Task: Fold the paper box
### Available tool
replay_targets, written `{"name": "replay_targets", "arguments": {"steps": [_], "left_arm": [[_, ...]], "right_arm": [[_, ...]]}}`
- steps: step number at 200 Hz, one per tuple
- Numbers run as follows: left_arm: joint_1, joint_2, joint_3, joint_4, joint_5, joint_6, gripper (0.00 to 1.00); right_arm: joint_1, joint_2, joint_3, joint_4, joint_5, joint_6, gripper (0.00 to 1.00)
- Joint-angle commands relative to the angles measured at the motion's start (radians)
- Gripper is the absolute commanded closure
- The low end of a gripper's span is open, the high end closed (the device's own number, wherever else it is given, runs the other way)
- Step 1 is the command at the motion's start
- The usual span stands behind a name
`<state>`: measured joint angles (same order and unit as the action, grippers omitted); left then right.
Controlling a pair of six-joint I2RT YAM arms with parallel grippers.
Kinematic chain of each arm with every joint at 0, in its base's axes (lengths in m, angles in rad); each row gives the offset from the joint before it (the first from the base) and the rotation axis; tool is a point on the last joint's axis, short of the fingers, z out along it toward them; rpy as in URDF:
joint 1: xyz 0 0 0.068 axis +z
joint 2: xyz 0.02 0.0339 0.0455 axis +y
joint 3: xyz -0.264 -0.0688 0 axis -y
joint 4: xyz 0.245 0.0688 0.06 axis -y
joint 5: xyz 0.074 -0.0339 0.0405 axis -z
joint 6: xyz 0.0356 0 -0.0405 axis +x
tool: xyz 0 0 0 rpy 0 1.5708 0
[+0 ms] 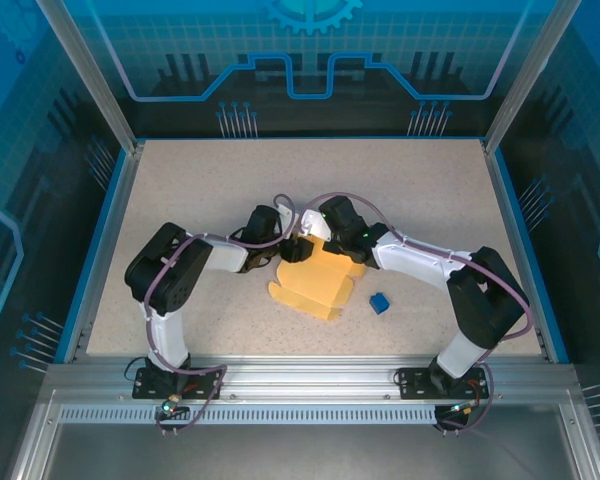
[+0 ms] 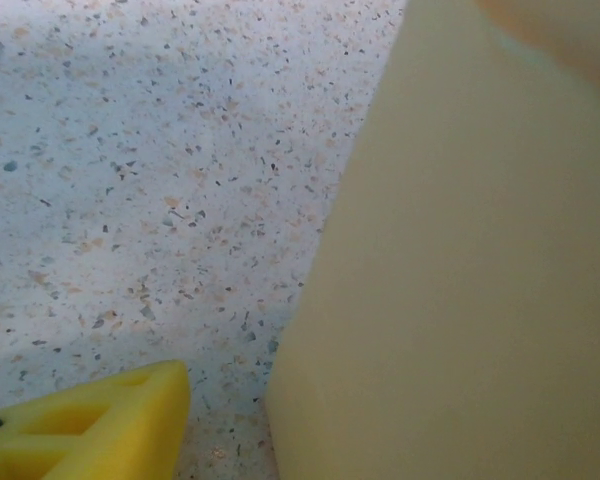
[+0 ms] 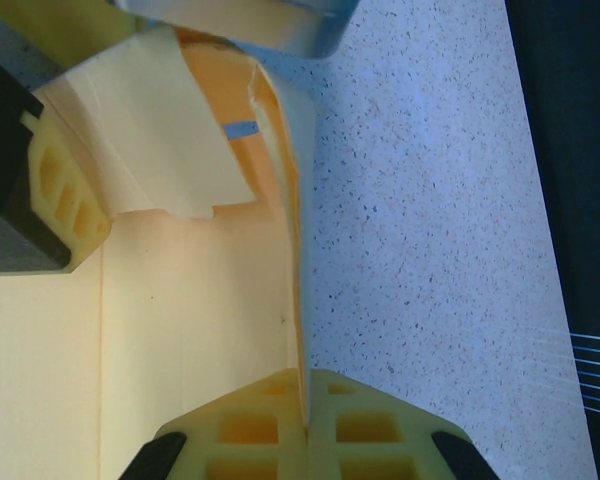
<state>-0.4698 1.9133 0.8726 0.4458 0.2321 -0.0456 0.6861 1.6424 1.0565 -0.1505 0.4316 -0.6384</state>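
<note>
The paper box (image 1: 315, 285) lies partly folded mid-table, pale yellow with creased panels. My right gripper (image 3: 305, 425) is shut on the thin upright edge of one box wall (image 3: 298, 300), its pads pressed together on the card. It reaches in from the right (image 1: 330, 240). My left gripper (image 1: 292, 250) comes in from the left at the box's far end. One of its yellow fingers (image 2: 90, 430) stands apart from a tall box panel (image 2: 460, 280), with bare table between them; the other finger is hidden behind the panel. That left finger (image 3: 65, 195) is close to a folded flap (image 3: 150, 130).
A tiny blue cube (image 1: 380, 303) sits on the speckled table (image 1: 200, 180) just right of the box. Raised blue rails (image 1: 105, 240) border the table on the left, right and far sides. Both arm bases are bolted at the near edge.
</note>
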Motion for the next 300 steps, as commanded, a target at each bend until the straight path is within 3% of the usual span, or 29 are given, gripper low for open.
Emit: {"name": "replay_targets", "arguments": {"steps": [1,92,140,180,221,246,300], "left_arm": [[-0.003,0.026,0.030,0.017,-0.022,0.027,0.39],[-0.003,0.074,0.056,0.088,-0.105,-0.033,0.55],[-0.003,0.060,0.025,0.120,-0.291,-0.132,0.71],[-0.004,0.038,0.046,0.062,-0.452,-0.250,0.76],[-0.014,0.046,0.099,-0.053,-0.524,-0.289,0.78],[-0.014,0.046,0.108,-0.068,-0.506,-0.284,0.77],[-0.014,-0.016,0.030,0.100,-0.271,-0.169,0.62]], "right_arm": [[-0.007,-0.033,0.017,-0.026,-0.030,0.022,1.00],[-0.007,-0.038,-0.001,-0.026,-0.050,0.034,1.00],[-0.005,-0.046,-0.010,-0.027,-0.059,0.044,1.00],[0.004,-0.038,-0.019,-0.032,-0.045,0.046,1.00],[0.011,-0.045,-0.022,-0.026,-0.038,0.042,1.00],[0.015,-0.046,-0.023,-0.012,-0.023,0.040,1.00],[0.010,-0.041,-0.020,0.017,0.045,0.049,1.00]]}}
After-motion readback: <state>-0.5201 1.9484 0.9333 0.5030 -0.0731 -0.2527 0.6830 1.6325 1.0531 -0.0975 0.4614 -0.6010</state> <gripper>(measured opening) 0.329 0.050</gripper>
